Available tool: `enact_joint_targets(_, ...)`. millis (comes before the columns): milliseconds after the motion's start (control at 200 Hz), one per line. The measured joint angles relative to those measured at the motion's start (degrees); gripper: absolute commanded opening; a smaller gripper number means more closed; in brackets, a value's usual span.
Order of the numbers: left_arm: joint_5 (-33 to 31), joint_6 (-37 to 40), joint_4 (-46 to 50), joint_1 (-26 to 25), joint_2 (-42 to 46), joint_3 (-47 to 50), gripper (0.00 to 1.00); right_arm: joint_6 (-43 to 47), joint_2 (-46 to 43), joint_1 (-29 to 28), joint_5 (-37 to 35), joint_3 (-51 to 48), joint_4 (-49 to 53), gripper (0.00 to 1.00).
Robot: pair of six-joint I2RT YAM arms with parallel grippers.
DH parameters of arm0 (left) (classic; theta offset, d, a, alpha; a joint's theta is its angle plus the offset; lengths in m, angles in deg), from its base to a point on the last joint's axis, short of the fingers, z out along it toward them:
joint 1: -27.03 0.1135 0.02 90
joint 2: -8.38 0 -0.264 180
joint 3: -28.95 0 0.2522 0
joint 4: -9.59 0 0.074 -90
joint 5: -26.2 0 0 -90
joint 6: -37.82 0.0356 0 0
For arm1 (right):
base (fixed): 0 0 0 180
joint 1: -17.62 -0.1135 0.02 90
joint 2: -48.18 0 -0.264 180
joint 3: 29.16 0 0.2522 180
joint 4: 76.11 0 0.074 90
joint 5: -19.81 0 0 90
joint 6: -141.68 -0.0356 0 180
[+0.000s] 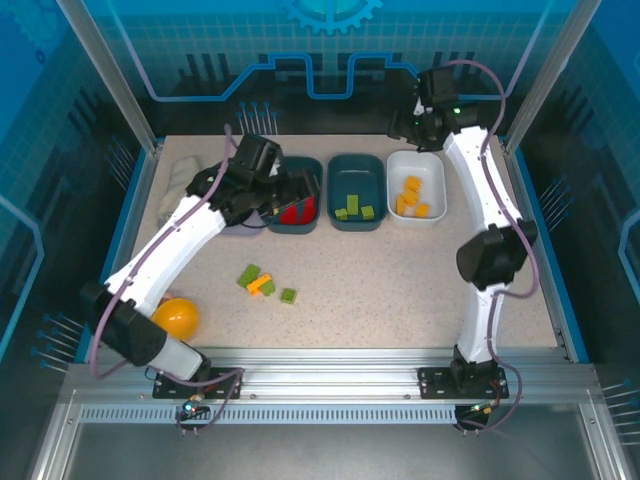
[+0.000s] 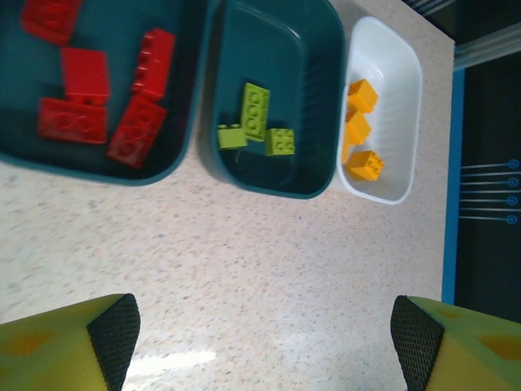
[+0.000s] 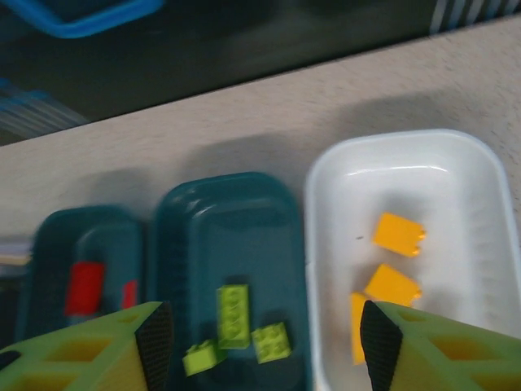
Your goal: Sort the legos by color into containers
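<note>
Containers: 3.
- dark teal containers (image 2: 319, 122), 2
- white container (image 2: 400, 90), 1

Legos in containers:
- red legos (image 2: 73, 120), 5, in one teal container, one cut off by the frame edge
- light green legos (image 2: 255, 112), 3, in the other teal container
- yellow-orange legos (image 2: 364, 165), 4, in the white container

Loose legos on the worktop (image 1: 400, 290):
- loose green legos (image 1: 248, 274), 3
- loose orange lego (image 1: 259, 286), 1

Other: yellow bowl (image 1: 178, 318), 1.

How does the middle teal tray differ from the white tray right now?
The middle tray is dark teal, the white tray plain white. The middle tray holds three light green bricks; the white tray holds yellow-orange bricks. Both are shallow rounded rectangles, standing side by side.
</note>
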State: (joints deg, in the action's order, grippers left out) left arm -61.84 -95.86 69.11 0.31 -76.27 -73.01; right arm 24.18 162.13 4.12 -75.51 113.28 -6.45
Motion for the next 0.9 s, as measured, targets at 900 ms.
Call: enact_joint_targets(900, -7.85, -14.75, 18.51, 1.44, 40.48, 36.81, 0.82, 17.49, -8.35, -45.92, 2.99, -45.29, -14.93, 0.81)
